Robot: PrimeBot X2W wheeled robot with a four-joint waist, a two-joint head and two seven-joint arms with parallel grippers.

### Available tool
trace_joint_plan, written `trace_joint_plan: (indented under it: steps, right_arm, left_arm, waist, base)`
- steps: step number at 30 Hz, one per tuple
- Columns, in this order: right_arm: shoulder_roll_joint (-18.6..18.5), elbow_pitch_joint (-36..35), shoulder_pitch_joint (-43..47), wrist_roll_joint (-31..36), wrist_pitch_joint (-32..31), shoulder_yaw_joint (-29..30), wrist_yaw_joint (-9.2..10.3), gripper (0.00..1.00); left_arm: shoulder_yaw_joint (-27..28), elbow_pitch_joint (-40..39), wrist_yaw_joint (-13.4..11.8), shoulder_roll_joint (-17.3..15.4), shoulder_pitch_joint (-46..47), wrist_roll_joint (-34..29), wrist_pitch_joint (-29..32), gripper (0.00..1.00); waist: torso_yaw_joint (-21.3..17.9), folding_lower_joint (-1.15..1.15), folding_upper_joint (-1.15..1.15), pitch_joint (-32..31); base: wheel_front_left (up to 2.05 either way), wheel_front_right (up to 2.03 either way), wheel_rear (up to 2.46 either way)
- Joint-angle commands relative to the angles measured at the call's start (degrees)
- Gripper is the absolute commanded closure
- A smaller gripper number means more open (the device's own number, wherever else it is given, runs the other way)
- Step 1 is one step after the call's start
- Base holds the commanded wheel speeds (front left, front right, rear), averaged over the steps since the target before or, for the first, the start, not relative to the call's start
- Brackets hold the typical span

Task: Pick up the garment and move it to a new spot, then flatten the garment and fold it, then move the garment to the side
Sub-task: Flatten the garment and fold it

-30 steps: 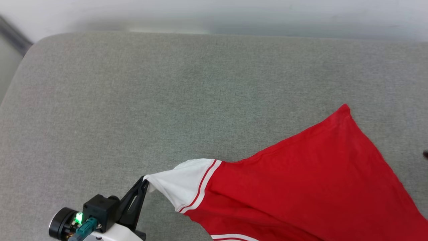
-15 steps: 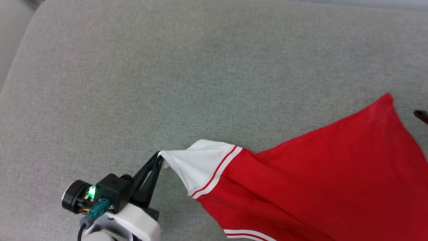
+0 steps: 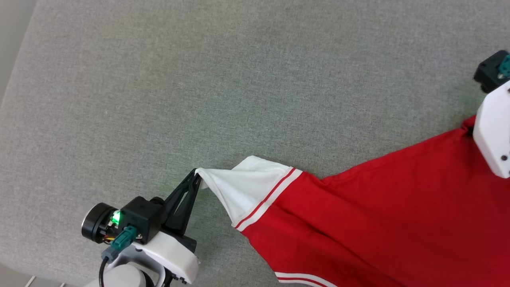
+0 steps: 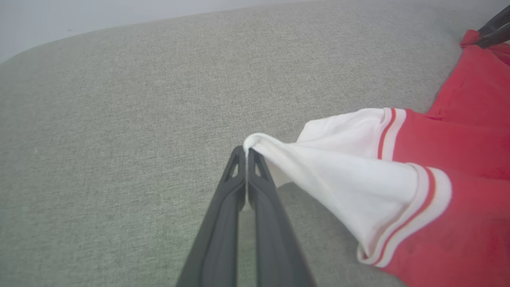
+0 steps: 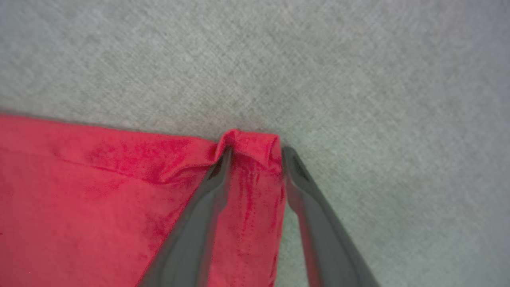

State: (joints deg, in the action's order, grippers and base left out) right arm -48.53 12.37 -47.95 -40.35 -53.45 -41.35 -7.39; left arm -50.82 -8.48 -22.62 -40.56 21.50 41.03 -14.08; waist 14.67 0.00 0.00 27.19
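**Red shirt stretched between two grippers on a grey cushion**

A grey cushion takes up most of what I can see from here, its woven cover plain and flat. The garment lies across its near right part, a broad sheet of red cloth drawn out slantwise from the lower middle up to the right edge. At the left end its white sleeve, trimmed with red and white stripes, is pulled to a point.

The left gripper has that point. Its two dark fingers are pressed tight together with the sleeve's edge pinched at the very tips, and the cloth runs taut away from them. The right arm's pale housing sits over the shirt's far red corner. There the right gripper stands with its fingers apart, one on each side of the corner. The hem is bunched between them and touches both, but I cannot tell whether they really hold it.
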Motion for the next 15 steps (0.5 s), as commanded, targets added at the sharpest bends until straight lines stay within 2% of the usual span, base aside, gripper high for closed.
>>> trace_joint_plan:
  steps: [1, 8, 15]
  right_arm:
    - [1.9, 1.61, 2.75, -0.77, 0.65, -2.64, -0.17, 1.0]
    - [1.12, 0.78, 0.16, -2.86, 11.91, -0.87, -0.09, 1.0]
    - [0.97, -1.13, 0.85, -3.65, 24.13, 1.58, -0.09, 1.0]
  left_arm:
    - [0.44, 0.35, 0.23, 0.17, -0.09, 0.04, -0.3, 1.0]
    - [2.2, 0.38, 0.39, -1.72, -0.59, 0.31, -0.7, 1.0]
    - [4.28, -0.48, 2.75, -5.22, 3.99, -0.16, 0.21, 1.0]
  waist:
    - [-0.42, 0.0, 0.0, -0.8]
    - [-2.7, 0.0, 0.0, -6.23]
    - [-5.92, 0.0, 0.0, -12.28]
  base:
    - [0.0, 0.0, 0.0]
    - [0.0, 0.0, 0.0]
    - [0.0, 0.0, 0.0]
